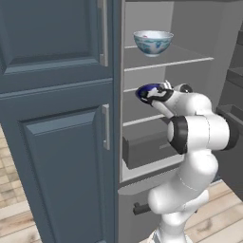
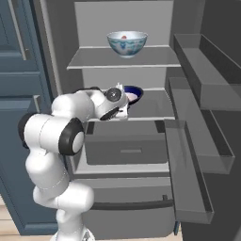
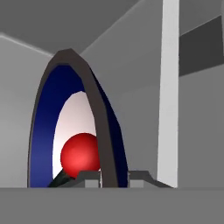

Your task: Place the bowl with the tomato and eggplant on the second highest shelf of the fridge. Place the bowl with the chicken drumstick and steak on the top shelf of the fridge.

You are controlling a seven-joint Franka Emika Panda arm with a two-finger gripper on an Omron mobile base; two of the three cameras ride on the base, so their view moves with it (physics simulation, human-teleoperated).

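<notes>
**Pincer clamped on blue bowl rim at second highest shelf**

From my remote station I see the arm bent at the elbow, forearm reaching forward into the open fridge, wrist level with the second board from the top.

The pincer is closed on the rim of the blue bowl; in the hand view one fingertip sits on each side of the dark rim.

The blue bowl is at the second highest shelf; I cannot tell whether it rests on the board. It holds the tomato, and a dark sliver of the eggplant shows below it.

A white patterned bowl stands upright on the top shelf. A small red-pink piece shows above its rim; I cannot identify it.
</notes>
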